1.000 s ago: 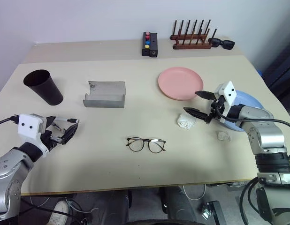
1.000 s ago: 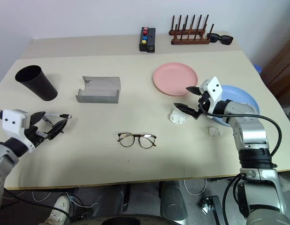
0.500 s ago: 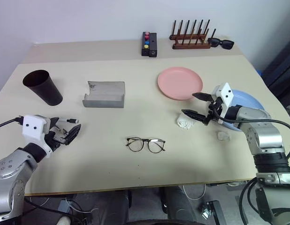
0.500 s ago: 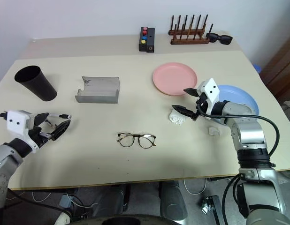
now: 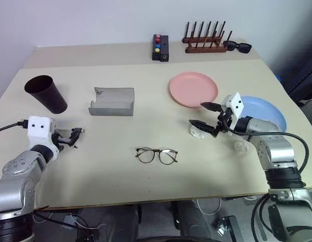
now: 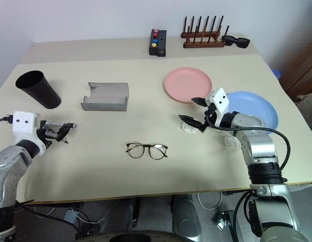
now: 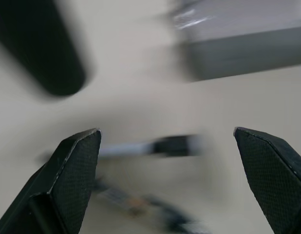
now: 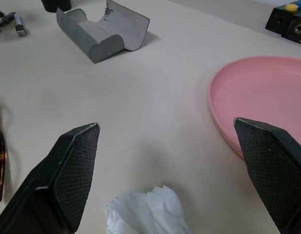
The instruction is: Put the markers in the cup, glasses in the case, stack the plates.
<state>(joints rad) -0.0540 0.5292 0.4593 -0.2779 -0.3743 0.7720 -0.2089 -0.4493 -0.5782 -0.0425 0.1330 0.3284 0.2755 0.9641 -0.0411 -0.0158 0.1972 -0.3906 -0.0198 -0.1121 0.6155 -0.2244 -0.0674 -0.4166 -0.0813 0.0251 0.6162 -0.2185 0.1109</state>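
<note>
So the setup is a big beige table point(image 5: 146, 166) pushed up against a plain white wall point(image 5: 95, 20). Closest to the front edge are the glasses point(image 5: 156, 155), folded, lenses side by side so their long axis runs left to right across the table, sitting between the two arms and well apart from both. Over on the left, the left gripper point(image 5: 70, 137) has its fingers spread wide and holds nothing; the markers point(image 7: 155, 146) lie on the table just past its fingertips, long axis crosswise to the fingers, though they're blurry in the wrist view. On the right, the right gripper point(image 5: 206, 115) is also spread wide and empty, hanging over a crumpled white tissue point(image 5: 198, 132), with a second wad point(image 5: 241, 146) close by. The blue plate point(image 5: 269, 113) sits right behind that arm. Mid-table there's the grey case point(image 5: 112, 101), lying open, long side left to right, then the pink plate point(image 5: 193, 89) and the dark cup point(image 5: 46, 94) standing upright at far left. Way back: a black button box point(image 5: 161, 47), a wooden rack point(image 5: 205, 38) and sunglasses point(image 5: 239, 47).
</note>
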